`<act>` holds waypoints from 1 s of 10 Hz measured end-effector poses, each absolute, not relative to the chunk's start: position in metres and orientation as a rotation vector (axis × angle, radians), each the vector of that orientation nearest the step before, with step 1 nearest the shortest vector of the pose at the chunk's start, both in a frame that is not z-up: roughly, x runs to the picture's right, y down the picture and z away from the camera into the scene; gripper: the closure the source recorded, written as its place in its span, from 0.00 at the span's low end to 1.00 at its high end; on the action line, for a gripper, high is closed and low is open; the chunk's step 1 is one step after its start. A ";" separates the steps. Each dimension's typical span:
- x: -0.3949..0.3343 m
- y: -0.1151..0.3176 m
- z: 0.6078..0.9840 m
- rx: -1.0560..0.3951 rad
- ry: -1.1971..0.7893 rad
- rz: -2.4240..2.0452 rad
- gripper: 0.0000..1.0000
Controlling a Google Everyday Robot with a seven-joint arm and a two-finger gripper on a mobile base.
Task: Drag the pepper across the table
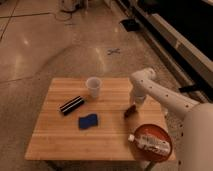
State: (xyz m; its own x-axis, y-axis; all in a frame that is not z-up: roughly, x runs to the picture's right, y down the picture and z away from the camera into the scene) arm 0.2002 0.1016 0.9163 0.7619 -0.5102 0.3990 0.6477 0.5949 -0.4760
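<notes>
The small dark red pepper [129,112] lies on the light wood table [107,140], right of the middle. My gripper [133,105] points down from the white arm that reaches in from the right. It is right over the pepper's far end and seems to touch it. The gripper's tip blends with the pepper, so the contact is unclear.
A white cup [93,87] stands at the back middle. A black striped bar [72,105] lies on the left and a blue sponge [88,121] lies in front of it. A red-orange bowl [161,134] holding a white bottle [150,143] sits at the front right corner.
</notes>
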 end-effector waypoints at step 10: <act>0.261 0.082 0.943 -0.622 -0.129 -0.544 1.00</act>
